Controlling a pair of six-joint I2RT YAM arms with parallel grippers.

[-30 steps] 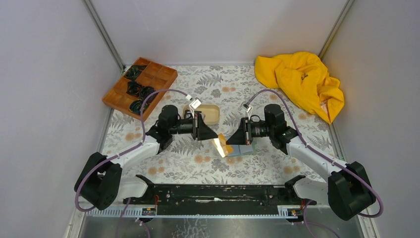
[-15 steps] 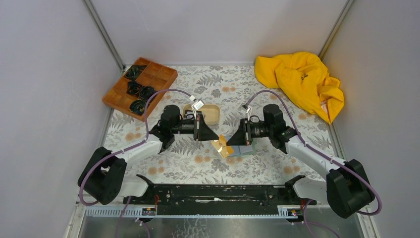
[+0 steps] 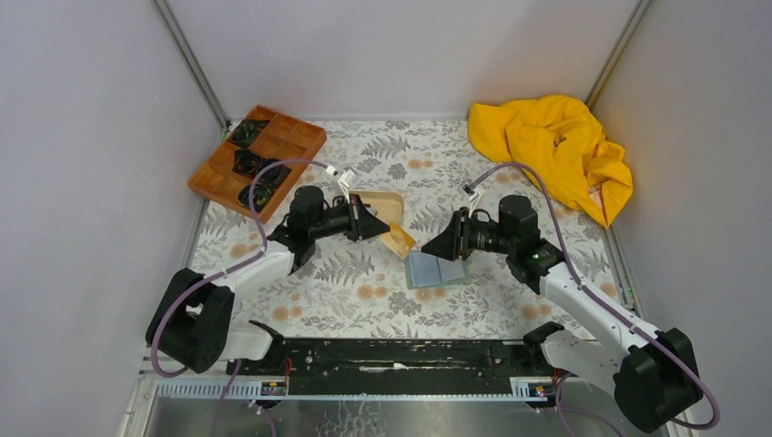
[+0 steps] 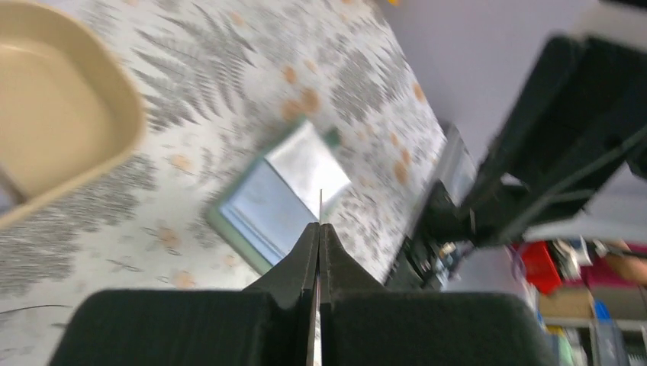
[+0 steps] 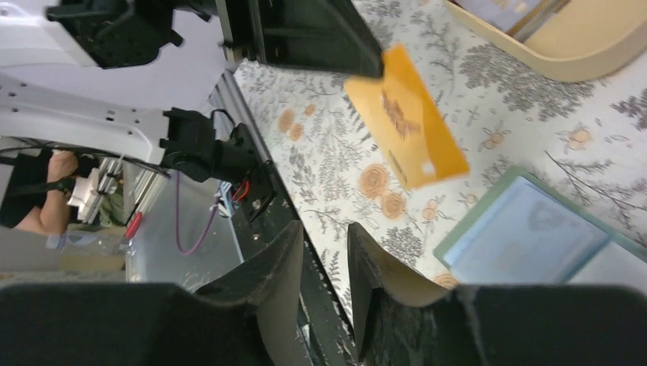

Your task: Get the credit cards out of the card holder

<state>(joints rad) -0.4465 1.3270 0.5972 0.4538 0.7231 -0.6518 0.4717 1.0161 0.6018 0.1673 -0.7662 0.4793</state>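
The card holder [image 3: 437,270] lies open and flat on the flowered table, light blue inside; it also shows in the left wrist view [image 4: 278,191] and the right wrist view [image 5: 534,236]. My left gripper [image 3: 382,230] is shut on a tan-orange credit card [image 3: 399,241] and holds it in the air between the holder and the beige tray. The card is edge-on in the left wrist view [image 4: 320,204] and flat in the right wrist view [image 5: 408,126]. My right gripper [image 3: 435,246] is open and empty, just right of and above the holder's far edge.
A beige oval tray [image 3: 390,198] sits behind the left gripper; in the right wrist view it [image 5: 580,46] has cards [image 5: 511,11] in it. A brown wooden compartment tray [image 3: 258,159] stands back left. A yellow cloth [image 3: 555,150] lies back right.
My left gripper took the orange card from my right gripper and moved it back toward the beige tray. My right gripper let go of the card and pulled back right. The holder now lies flat.
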